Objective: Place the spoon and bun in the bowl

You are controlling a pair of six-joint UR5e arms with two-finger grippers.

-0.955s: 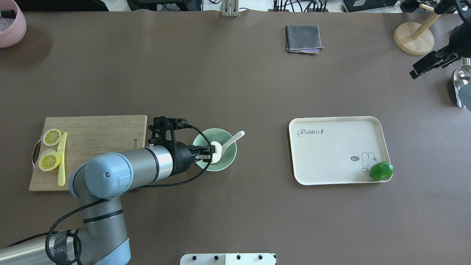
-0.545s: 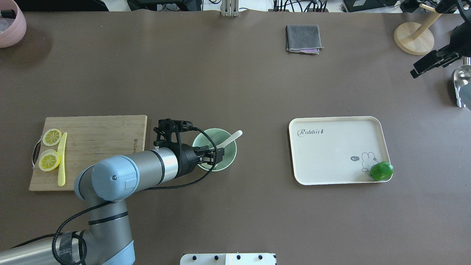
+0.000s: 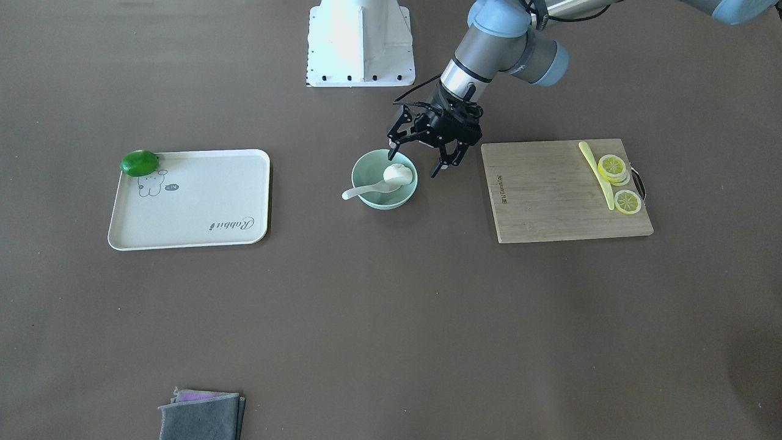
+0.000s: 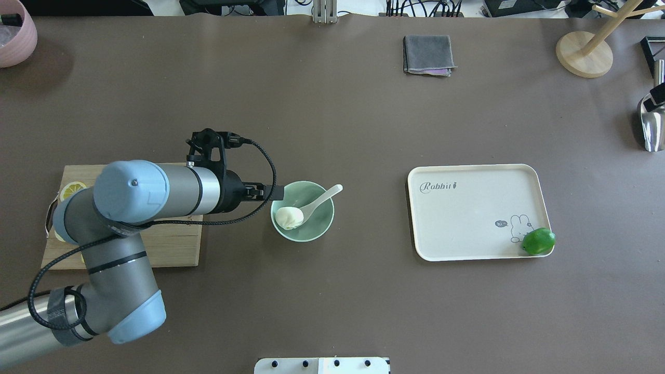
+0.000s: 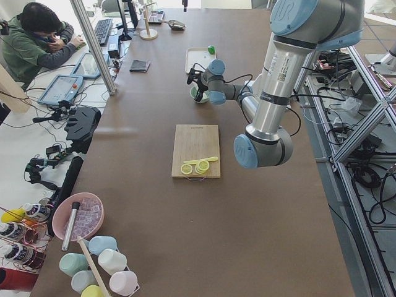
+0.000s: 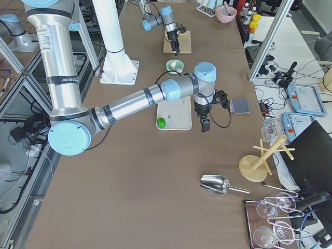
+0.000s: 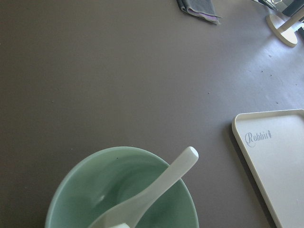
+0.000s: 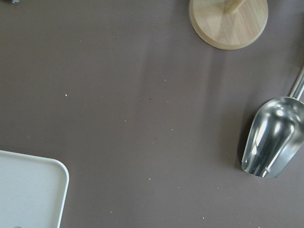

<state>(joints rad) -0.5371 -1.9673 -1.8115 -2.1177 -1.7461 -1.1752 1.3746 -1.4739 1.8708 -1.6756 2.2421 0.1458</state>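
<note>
Two things now lie in the mint-green bowl (image 4: 311, 235): the white soup spoon (image 4: 323, 199) and the little steamed bun (image 4: 289, 217). A second ago your left gripper (image 3: 414, 164) was right over the bowl with the bun between its fingers. Now the bun sits down inside the bowl, touching the scoop of the spoon. The spoon's handle pokes out over the rim on the far right side.

The left gripper has let go and pulled back toward the wooden cutting board (image 4: 171, 249). Its fingers are spread wide with nothing between them, just beside the bowl. So the drop worked, and I think the job is as good as done. You only need to take the left arm away without bumping the rim.

Your right gripper (image 6: 205, 124) is well apart from the bowl, past the cream tray (image 4: 467, 208). You cannot tell from these views if its fingers are spread or pressed together.
</note>
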